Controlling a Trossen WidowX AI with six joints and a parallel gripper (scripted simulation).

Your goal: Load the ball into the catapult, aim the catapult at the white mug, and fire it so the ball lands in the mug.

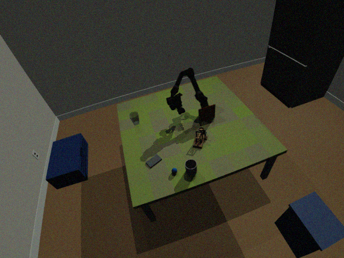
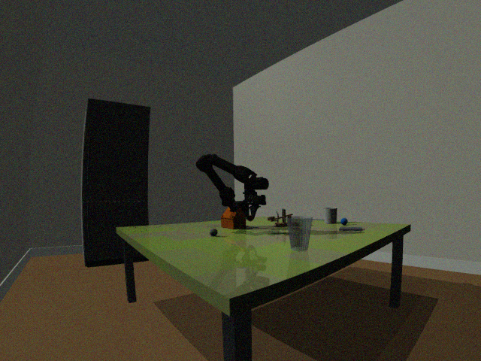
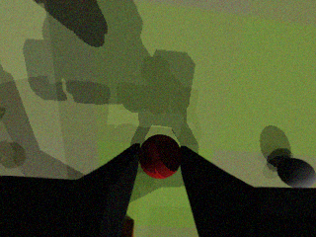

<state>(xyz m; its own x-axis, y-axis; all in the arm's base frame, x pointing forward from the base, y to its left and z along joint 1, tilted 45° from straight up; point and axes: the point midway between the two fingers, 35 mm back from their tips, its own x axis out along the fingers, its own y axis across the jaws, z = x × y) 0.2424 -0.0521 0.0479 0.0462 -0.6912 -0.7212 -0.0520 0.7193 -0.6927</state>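
My gripper is shut on the red ball, which sits between the fingertips in the wrist view. The ball is too dark to make out in the top and exterior views. The gripper is a little above the table, left of the catapult in the top view. The brown catapult stands on the table, its cup end toward the arm's base. The mug, shaded dark in the top view and pale grey in the exterior view, stands upright near the table's front edge.
A blue ball lies beside the mug, with a flat grey block farther left. A clear cup stands at the left. A grey ball lies on the table. An orange-red box is by the arm's base.
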